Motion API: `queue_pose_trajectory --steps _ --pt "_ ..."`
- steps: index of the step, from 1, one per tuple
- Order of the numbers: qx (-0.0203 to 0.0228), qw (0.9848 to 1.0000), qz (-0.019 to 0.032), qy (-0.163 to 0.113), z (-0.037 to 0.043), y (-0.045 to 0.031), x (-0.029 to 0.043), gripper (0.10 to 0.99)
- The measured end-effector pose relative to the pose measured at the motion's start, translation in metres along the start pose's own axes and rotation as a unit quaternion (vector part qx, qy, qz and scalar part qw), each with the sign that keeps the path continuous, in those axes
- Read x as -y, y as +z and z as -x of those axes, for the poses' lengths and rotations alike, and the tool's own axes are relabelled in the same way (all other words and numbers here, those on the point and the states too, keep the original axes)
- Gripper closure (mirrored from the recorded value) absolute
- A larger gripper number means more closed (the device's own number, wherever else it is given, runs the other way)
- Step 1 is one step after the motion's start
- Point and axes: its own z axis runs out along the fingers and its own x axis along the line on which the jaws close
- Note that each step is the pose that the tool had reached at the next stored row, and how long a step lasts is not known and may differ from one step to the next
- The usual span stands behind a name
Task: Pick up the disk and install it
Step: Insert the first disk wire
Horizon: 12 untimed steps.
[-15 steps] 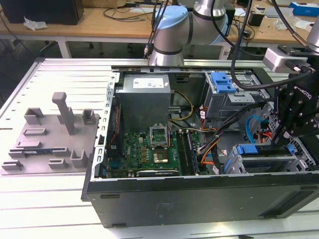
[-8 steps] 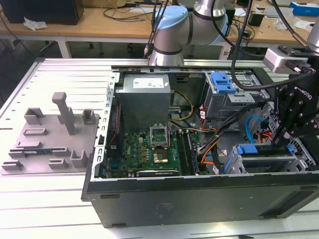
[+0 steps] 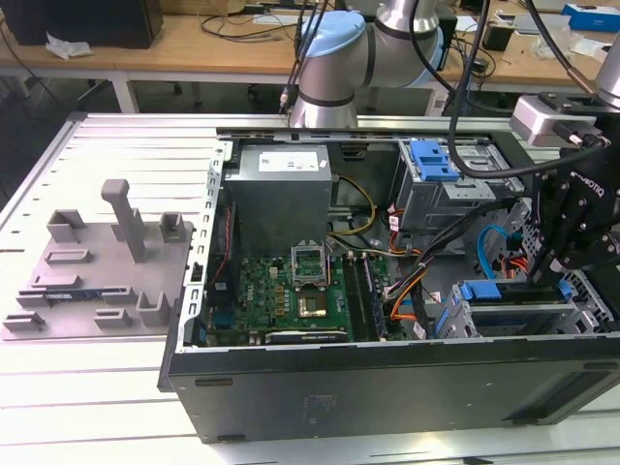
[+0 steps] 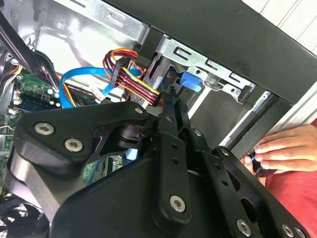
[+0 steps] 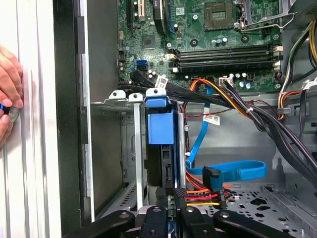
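Note:
The disk [image 5: 159, 121] stands edge-on in a slot of the silver drive cage [image 5: 116, 99], its blue carrier bracket facing me. In the first wrist view my gripper [image 5: 171, 194] sits at the disk's near end. Its fingers are drawn close together, with a thin strip of blue between them. In the second wrist view the gripper [image 4: 172, 106] reaches toward the cage, and the blue bracket [image 4: 190, 82] shows just past the tips. In the exterior view the black gripper [image 3: 552, 266] hangs over the case's right end, beside the disk [image 3: 484, 291] in its cage.
A person's hand [image 5: 7, 99] is beyond the case's outer edge [image 4: 282, 148]. A blue data cable [image 5: 233, 173] and an orange-red-yellow power plug [image 5: 203, 198] lie beside the cage. The motherboard [image 3: 291, 291], grey power-supply box [image 3: 281, 189] and a second cage with a blue latch [image 3: 431, 160] occupy the case.

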Motion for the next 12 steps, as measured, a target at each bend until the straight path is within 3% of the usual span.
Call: queue_pose_trajectory --steps 12 --pt "0.0008 1.0 0.0001 0.0 0.0001 0.0002 0.0 0.922"
